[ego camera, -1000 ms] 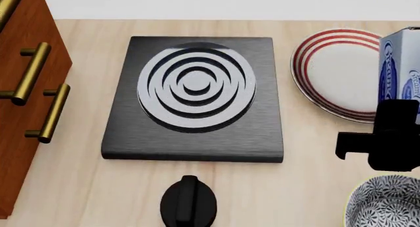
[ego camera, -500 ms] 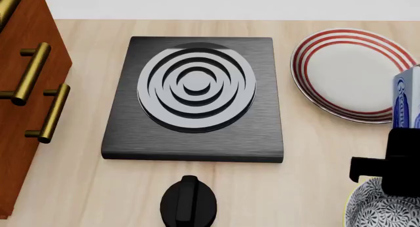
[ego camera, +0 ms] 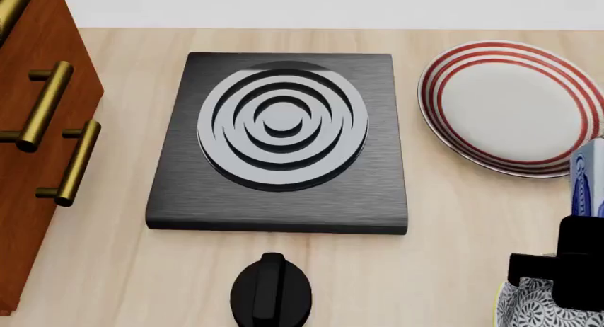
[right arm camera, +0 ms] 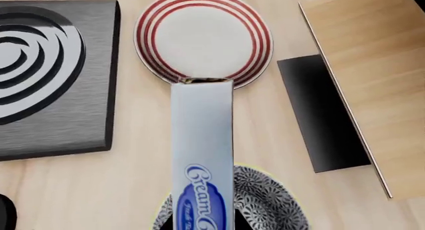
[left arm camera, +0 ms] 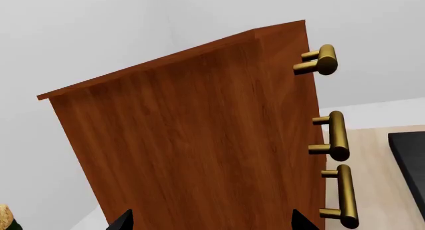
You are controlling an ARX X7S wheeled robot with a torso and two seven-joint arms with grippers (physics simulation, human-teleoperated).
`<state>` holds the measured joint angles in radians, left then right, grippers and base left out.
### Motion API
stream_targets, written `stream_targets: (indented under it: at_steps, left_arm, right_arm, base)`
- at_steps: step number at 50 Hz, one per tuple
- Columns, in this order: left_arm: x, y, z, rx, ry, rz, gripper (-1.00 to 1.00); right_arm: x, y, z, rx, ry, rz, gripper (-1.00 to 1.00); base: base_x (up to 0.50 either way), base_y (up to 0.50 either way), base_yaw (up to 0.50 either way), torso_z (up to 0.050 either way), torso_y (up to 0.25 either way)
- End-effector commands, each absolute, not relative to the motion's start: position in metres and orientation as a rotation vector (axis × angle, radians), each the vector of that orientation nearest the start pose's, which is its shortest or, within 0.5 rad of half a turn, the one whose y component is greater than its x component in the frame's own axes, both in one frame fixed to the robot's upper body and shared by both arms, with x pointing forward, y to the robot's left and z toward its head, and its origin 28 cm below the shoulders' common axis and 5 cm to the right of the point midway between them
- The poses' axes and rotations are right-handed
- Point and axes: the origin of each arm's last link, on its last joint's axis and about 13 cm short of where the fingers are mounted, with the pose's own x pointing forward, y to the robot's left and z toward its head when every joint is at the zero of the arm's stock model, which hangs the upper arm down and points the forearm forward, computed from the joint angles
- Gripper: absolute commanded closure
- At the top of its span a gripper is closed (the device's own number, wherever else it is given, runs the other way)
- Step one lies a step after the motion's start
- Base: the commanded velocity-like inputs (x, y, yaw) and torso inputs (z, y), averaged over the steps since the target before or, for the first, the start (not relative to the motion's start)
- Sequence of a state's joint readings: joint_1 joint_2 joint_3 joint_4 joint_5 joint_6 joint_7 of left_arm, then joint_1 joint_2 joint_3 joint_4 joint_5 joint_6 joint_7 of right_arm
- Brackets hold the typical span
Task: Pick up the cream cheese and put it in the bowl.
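The wooden countertop [ego camera: 453, 228] is pale, with a light grain running across it. At its centre in the head view lies a dark, brushed-metal burner plate [ego camera: 283, 199] with concentric silver rings. Directly at 6 o'clock from the plate sits a black knob [ego camera: 271, 290], close to it but apart. At 3 o'clock from the plate rests a flat white plate with red rings [ego camera: 510, 100], just beside it without touching. At 9 o'clock stands a reddish wooden cabinet [ego camera: 38, 171] with brass handles. Toward 5 o'clock, at the frame's corner, sits a black-and-white patterned bowl [ego camera: 528, 309], partly cut off.
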<state>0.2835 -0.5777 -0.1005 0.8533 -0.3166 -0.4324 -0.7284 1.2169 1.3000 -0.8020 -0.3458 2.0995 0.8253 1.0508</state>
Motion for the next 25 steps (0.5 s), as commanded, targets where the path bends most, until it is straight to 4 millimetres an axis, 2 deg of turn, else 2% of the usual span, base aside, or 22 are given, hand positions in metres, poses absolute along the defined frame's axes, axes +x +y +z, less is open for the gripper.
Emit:
stream_targets:
  at_steps: [1,25]
  left_arm:
    - [0.139,0.274,0.134,0.248,-0.205,0.468,-1.0]
    - [0.14,0.274,0.134,0.257,-0.199,0.467,-1.0]
  right_arm:
    - [0.203,-0.21,0.275,-0.031,0.534,-0.189,1.0]
    - [0.208,-0.215,0.256,-0.025,0.569,-0.203,1.0]
  base:
    - [0.0,0.0,0.0,0.0,0.0]
    - [0.0,0.0,0.0,0.0,0.0]
